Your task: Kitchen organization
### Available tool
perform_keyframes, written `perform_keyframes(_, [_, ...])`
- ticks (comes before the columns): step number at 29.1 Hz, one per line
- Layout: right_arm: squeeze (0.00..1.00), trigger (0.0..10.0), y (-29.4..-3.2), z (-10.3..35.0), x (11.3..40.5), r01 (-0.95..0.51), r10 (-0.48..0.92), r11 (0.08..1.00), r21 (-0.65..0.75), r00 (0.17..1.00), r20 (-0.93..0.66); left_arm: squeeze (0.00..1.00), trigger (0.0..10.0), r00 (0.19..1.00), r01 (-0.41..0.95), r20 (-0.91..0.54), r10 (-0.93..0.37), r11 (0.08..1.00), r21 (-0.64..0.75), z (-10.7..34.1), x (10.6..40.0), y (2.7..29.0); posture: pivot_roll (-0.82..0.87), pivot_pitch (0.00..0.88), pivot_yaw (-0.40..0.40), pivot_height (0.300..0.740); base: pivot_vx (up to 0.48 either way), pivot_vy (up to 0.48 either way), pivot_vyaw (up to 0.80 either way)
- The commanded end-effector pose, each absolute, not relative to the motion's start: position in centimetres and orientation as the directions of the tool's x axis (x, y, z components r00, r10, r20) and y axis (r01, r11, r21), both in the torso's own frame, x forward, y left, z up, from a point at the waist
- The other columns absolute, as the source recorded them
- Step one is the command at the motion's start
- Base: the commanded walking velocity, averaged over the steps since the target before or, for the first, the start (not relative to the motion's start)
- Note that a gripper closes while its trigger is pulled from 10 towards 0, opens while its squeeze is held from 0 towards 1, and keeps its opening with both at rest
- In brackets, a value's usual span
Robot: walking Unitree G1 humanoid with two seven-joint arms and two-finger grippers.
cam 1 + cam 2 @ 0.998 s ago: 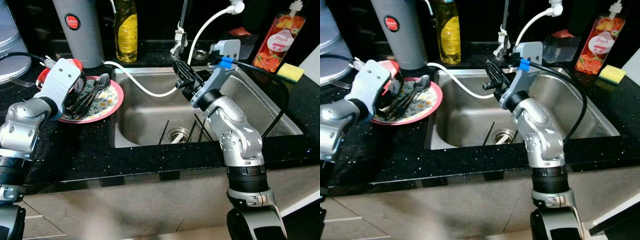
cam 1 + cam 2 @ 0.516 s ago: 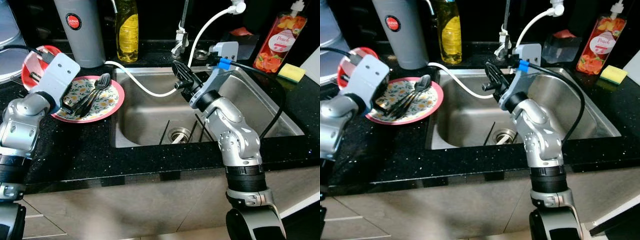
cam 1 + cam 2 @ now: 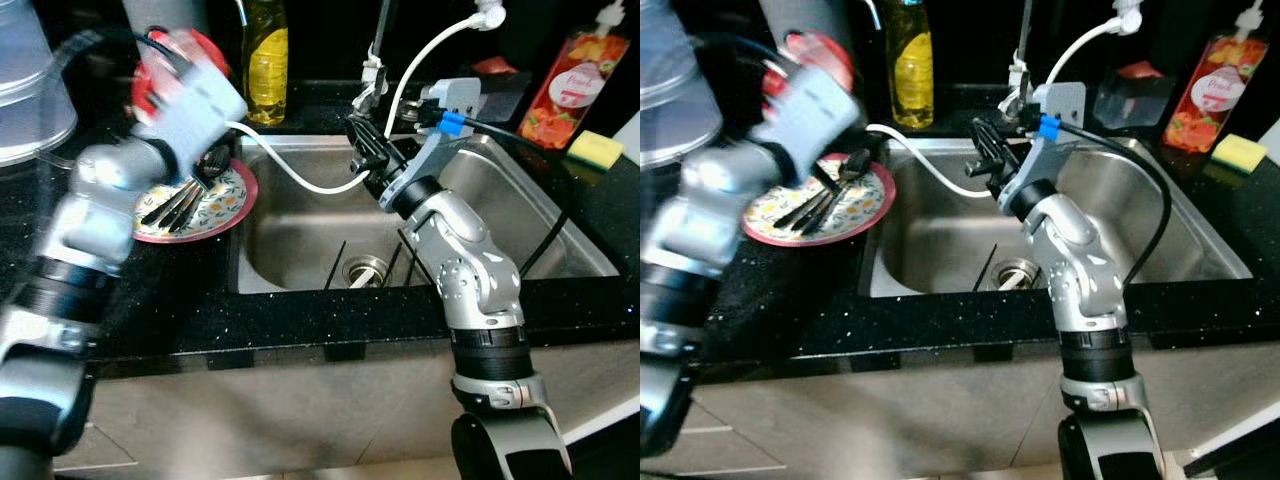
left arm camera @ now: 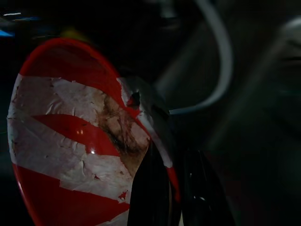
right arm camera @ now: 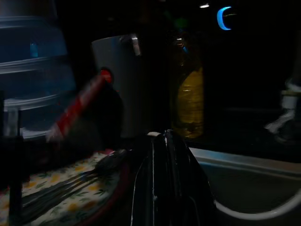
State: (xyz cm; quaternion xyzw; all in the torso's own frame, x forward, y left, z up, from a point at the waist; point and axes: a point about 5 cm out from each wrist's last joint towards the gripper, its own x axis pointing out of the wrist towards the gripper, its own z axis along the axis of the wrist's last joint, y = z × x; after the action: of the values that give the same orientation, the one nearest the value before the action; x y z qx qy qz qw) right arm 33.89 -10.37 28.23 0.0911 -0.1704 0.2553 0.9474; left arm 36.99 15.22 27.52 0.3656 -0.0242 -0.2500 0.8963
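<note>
The left gripper (image 4: 164, 188) clenches the rim of a red-and-white striped bowl (image 4: 70, 136), lifted above the floral pink-rimmed plate (image 3: 215, 205) so the dark cutlery (image 3: 185, 195) stays put; motion blur hides detail, so the bowl is probably bound for the steel sink (image 3: 300, 235). The right gripper (image 3: 362, 150), fingers pressed together and holding nothing, waits over the sink beside the white hose (image 3: 290, 175).

A yellow bottle of dish soap (image 3: 265, 55) stands at the back of the black speckled tabletop (image 3: 180, 315), just left of the tap (image 3: 375, 60). A white hose (image 3: 300, 180) curls down into the steel sink (image 3: 560, 240). To the right stand a red peach-labelled bottle (image 3: 583, 75) and a yellow sponge (image 3: 594, 150). A clear plastic container (image 3: 30, 90) sits far left.
</note>
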Motion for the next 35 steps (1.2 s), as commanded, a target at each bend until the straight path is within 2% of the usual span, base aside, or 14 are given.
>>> perform_keyframes(1, [0.0, 10.0, -11.4, 28.5, 34.3, -0.453, 0.396, 0.888, 0.076, 0.838, 0.376, 0.0, 10.0, 0.835, 0.482, -0.132, -0.535, 0.593, 0.645, 28.2, 37.3, 13.7, 0.15, 0.0, -0.01, 0.74, 0.0, 0.0, 0.0])
perform_keyframes(3, [0.0, 10.0, -12.3, 28.7, 34.7, -0.391, 0.341, 0.918, 0.066, 0.863, 0.372, 0.0, 10.0, 0.797, 0.545, -0.164, -0.581, 0.575, 0.61, 27.4, 37.6, 12.3, 0.14, 0.0, -0.003, 0.74, 0.0, 0.0, 0.0])
perform_keyframes(4, [0.0, 10.0, -13.8, 28.8, 35.3, -0.281, 0.246, 0.958, 0.049, 0.9, 0.359, 0.0, 10.0, 0.74, 0.621, -0.21, -0.639, 0.528, 0.58, 26.4, 37.7, 10.4, 0.14, 0.0, 0.0, 0.74, 0.0, 0.0, 0.0])
perform_keyframes(9, [0.0, 10.0, -15.7, 28.3, 35.8, -0.155, 0.135, 0.987, 0.037, 0.935, 0.328, 0.0, 10.0, 0.643, 0.716, -0.279, -0.713, 0.432, 0.549, 24.6, 37.3, 8.4, 0.13, 0.0, 0.003, 0.74, 0.0, 0.0, 0.0])
perform_keyframes(10, [0.0, 10.0, -16.3, 27.8, 36.0, -0.104, 0.092, 0.994, 0.023, 0.949, 0.302, 0.0, 10.0, 0.581, 0.764, -0.312, -0.751, 0.372, 0.527, 23.6, 36.9, 7.5, 0.13, 0.0, 0.004, 0.74, 0.0, 0.0, 0.0])
perform_keyframes(16, [0.0, 10.0, -16.2, 26.6, 36.1, -0.102, 0.111, 0.994, -0.049, 0.964, 0.243, 0.02, 10.0, 0.498, 0.823, -0.382, -0.778, 0.287, 0.49, 22.0, 36.3, 6.7, 0.13, 0.0, 0.013, 0.74, 0.0, 0.0, 0.0])
perform_keyframes(17, [0.0, 10.0, -15.6, 25.7, 36.0, -0.139, 0.166, 0.981, -0.135, 0.964, 0.209, 0.82, 10.0, 0.491, 0.845, -0.396, -0.776, 0.313, 0.433, 21.2, 36.3, 7.0, 0.13, 0.0, 0.012, 0.74, 0.0, 0.0, 0.0])
perform_keyframes(18, [0.0, 10.0, -15.4, 25.5, 35.9, -0.147, 0.178, 0.976, -0.158, 0.963, 0.203, 0.96, 10.0, 0.491, 0.849, -0.398, -0.775, 0.323, 0.418, 20.9, 36.4, 7.1, 0.13, 0.0, 0.012, 0.74, 0.0, 0.0, 0.0])
perform_keyframes(20, [0.0, 10.0, -15.1, 25.4, 35.9, -0.143, 0.183, 0.971, -0.192, 0.961, 0.208, 1.0, 10.0, 0.488, 0.857, -0.375, -0.788, 0.352, 0.375, 20.6, 36.2, 7.1, 0.13, 0.0, 0.013, 0.74, 0.0, 0.0, 0.0])
perform_keyframes(28, [0.0, 10.0, -14.9, 25.7, 35.8, -0.106, 0.173, 0.959, -0.263, 0.953, 0.248, 1.0, 10.0, 0.478, 0.859, -0.277, -0.833, 0.378, 0.345, 21.4, 35.4, 7.1, 0.14, 0.0, 0.013, 0.74, 0.0, 0.0, 0.0])
perform_keyframes(29, [0.0, 10.0, -14.8, 25.9, 35.8, -0.105, 0.176, 0.958, -0.266, 0.949, 0.262, 0.0, 10.0, 0.507, 0.838, -0.222, -0.833, 0.415, 0.355, 22.4, 35.4, 7.1, 0.14, 0.0, 0.014, 0.74, 0.0, 0.0, 0.0])
perform_keyframes(32, [0.0, 10.0, -14.7, 26.4, 35.5, -0.112, 0.185, 0.962, -0.248, 0.938, 0.294, 0.0, 10.0, 0.597, 0.767, -0.086, -0.797, 0.537, 0.35, 25.3, 35.9, 7.6, 0.14, 0.0, 0.015, 0.74, 0.0, 0.0, 0.0])
perform_keyframes(33, [0.0, 10.0, -14.7, 26.4, 35.5, -0.112, 0.185, 0.962, -0.248, 0.938, 0.294, 0.0, 10.0, 0.597, 0.767, -0.086, -0.797, 0.537, 0.35, 25.3, 35.9, 7.6, 0.14, 0.0, 0.015, 0.74, 0.0, 0.0, 0.0])
perform_keyframes(35, [0.0, 10.0, -14.5, 26.6, 35.3, -0.126, 0.191, 0.968, -0.216, 0.931, 0.311, 0.0, 10.0, 0.683, 0.692, 0.017, -0.73, 0.654, 0.307, 27.6, 36.2, 8.4, 0.14, 0.0, 0.016, 0.74, 0.0, 0.0, 0.0])
